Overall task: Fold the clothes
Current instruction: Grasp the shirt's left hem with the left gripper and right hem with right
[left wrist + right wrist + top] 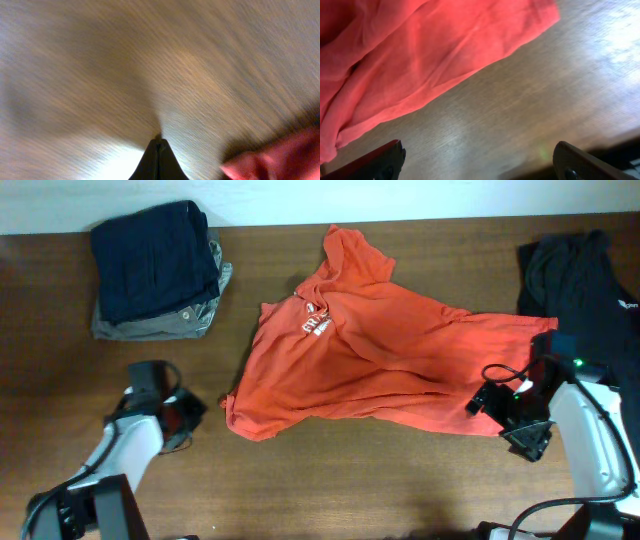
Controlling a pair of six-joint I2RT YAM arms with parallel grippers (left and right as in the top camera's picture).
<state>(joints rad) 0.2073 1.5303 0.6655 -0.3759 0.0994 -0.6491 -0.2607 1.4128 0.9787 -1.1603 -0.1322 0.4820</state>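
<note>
the left gripper [159,159] is clenched on nothing, its tips pressed together over the bare wooden table [100,75], just left of the near-left corner of the orange-red t-shirt [370,360]. the right gripper [477,162] stands spread wide over the tabletop beside the garment's near-right hem. the t-shirt lies rumpled and unfolded mid-table, white lettering up. a folded navy and grey stack [155,270] sits far left, a black garment [585,280] far right.
</note>
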